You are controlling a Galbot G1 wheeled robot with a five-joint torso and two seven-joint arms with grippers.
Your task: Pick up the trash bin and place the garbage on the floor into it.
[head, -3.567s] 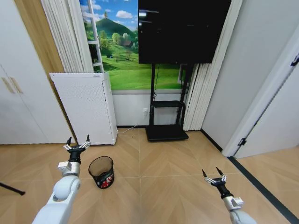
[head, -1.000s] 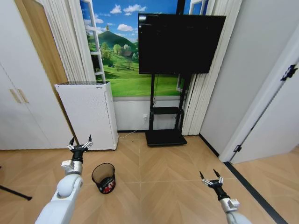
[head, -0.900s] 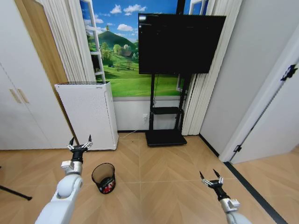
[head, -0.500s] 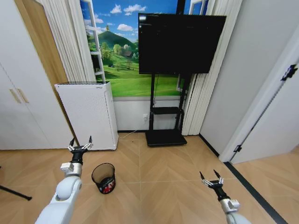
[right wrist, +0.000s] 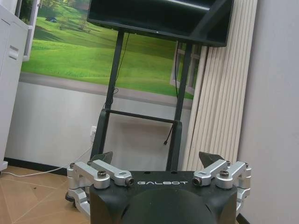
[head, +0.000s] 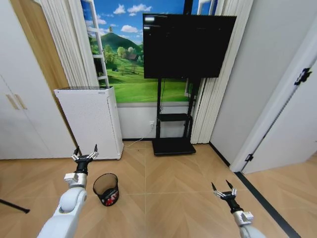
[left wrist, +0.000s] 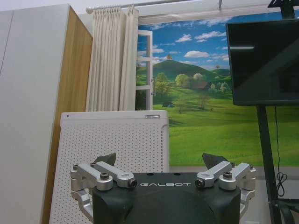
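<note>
Trash bin upright on floor, red item inside, seen from head view. Left gripper raised beside it, fingers spread, empty. Right gripper likewise spread; wrist views show the white appliance and TV stand.

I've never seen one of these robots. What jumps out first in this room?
A big black television on a stand, before a green landscape mural on the far wall. Nearer, two open metal claws reach forward: the left gripper to the left of a small black trash bin on the floor, the right gripper over bare parquet.
</note>
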